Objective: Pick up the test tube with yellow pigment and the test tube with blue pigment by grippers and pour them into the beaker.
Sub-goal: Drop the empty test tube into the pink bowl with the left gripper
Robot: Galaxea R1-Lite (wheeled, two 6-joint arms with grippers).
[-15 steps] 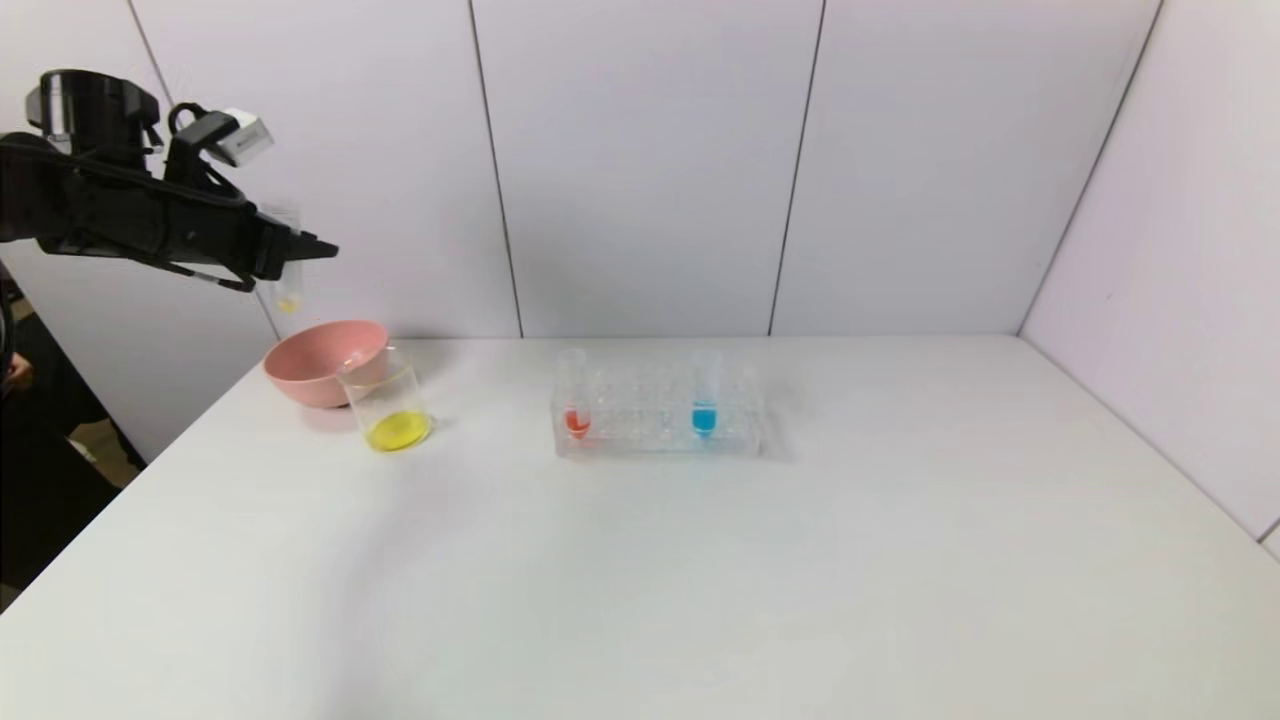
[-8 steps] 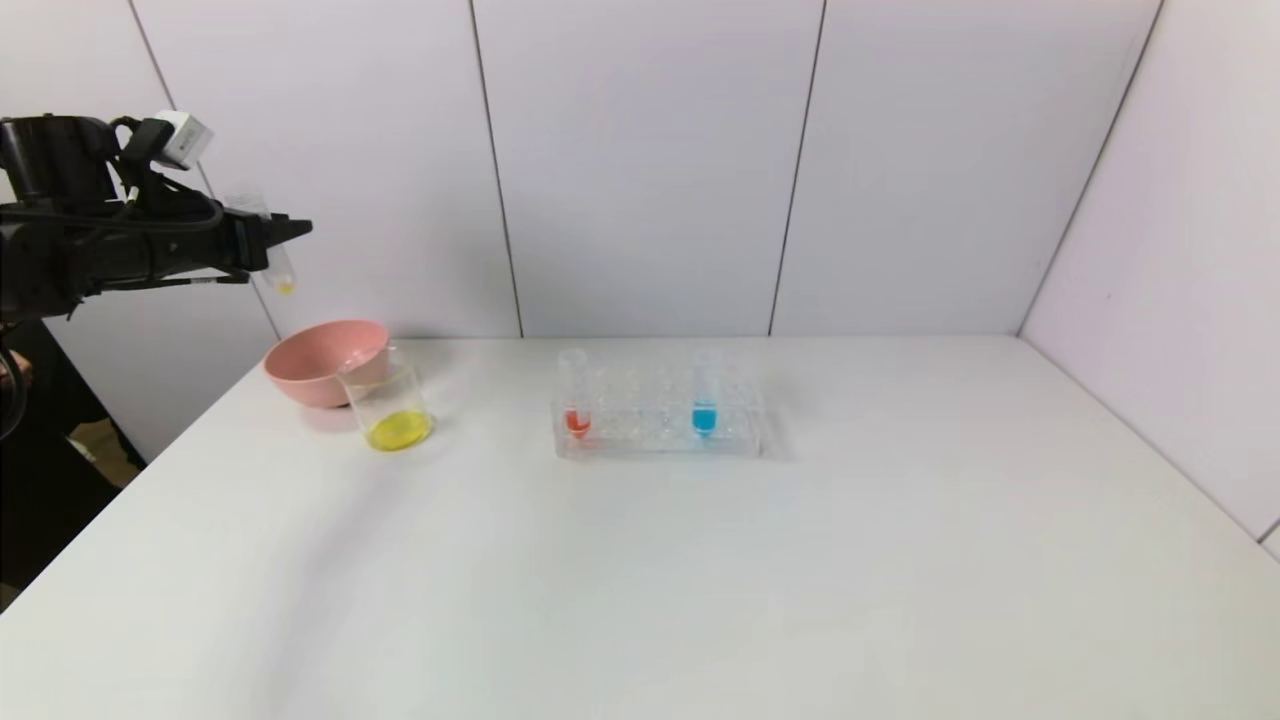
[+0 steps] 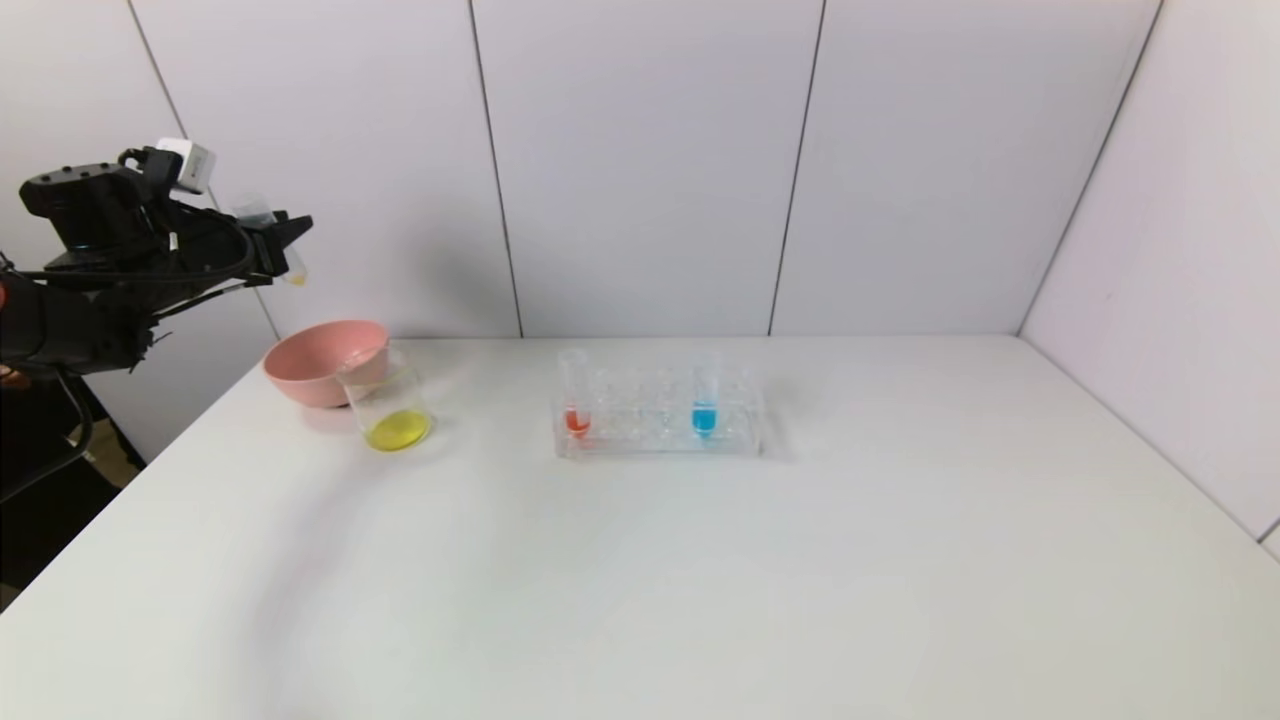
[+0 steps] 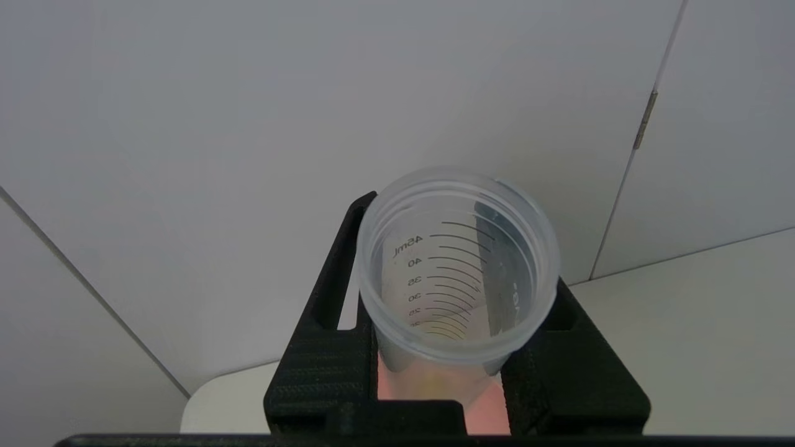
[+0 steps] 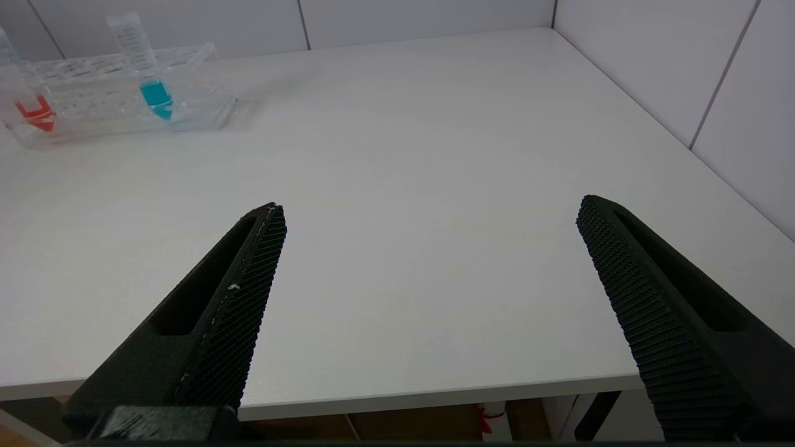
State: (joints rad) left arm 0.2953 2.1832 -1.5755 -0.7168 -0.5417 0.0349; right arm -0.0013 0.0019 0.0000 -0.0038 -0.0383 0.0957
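The test tube with yellow pigment (image 3: 283,256) is sitting clamped in the left hand (image 3: 285,238), raised well above the counter (image 3: 700,560) and just above and behind the pink bowl (image 3: 320,360). The left hand is clenching the tube by its upper body, so the open mouth is staying free; the left wrist view is looking into that mouth (image 4: 458,264). The tube is looking nearly empty: clear, graduated walls with only a faint yellow trace at the tip. Below the hand and slightly forward, the beaker (image 3: 392,405) is holding a yellow pool at its bottom, so the yellow pour appears done, and the spent tube is probably hanging over the bowl to be dropped there.

Well off to the hand's right, the test tube with blue pigment (image 3: 705,400) is standing upright in the clear rack (image 3: 655,415), untouched, with a red-orange tube (image 3: 576,400) at the rack's other end. The right hand (image 5: 428,298) is hovering low at the near counter edge, released, jaws spread wide and holding nothing, likely waiting for the blue tube.
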